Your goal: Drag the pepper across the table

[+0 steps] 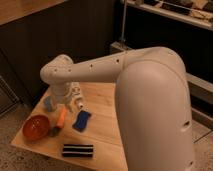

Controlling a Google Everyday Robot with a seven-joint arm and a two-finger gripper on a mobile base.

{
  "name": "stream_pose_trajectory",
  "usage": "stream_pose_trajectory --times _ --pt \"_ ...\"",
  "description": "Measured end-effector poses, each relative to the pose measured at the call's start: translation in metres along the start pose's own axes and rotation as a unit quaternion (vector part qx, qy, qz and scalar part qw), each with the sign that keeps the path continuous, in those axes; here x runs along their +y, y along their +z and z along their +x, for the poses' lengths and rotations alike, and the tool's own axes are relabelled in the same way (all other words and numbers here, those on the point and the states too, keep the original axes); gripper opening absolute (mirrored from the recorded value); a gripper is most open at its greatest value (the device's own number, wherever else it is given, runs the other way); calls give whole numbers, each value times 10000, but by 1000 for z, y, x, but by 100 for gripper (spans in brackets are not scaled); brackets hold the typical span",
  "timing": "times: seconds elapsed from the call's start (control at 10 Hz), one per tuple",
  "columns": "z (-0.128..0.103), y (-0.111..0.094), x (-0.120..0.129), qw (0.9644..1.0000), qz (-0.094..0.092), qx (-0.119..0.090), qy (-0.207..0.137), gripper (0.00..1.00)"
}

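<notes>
Bench of light wooden planks [107, 107] carries a small slender orange pepper with a dark stem end [60, 119], lying between a round orange-red bowl [36, 127] toward the view's left and a blue rectangular sponge [81, 120] toward its right, with a flat black rectangular block [77, 150] nearer the front edge. The white robot arm [100, 65] reaches down over the far left part of the bench, and its gripper [64, 104] hangs well above the bench. Contact with the pepper, and whether the gripper is parted or closed, cannot be made out.
</notes>
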Motion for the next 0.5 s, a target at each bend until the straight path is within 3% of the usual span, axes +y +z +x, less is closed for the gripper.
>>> stream_pose_trajectory --times 0.2,0.5 --pt "5 12 -10 10000 -21 71 -20 65" --pt "16 31 -4 9994 133 82 -319 65"
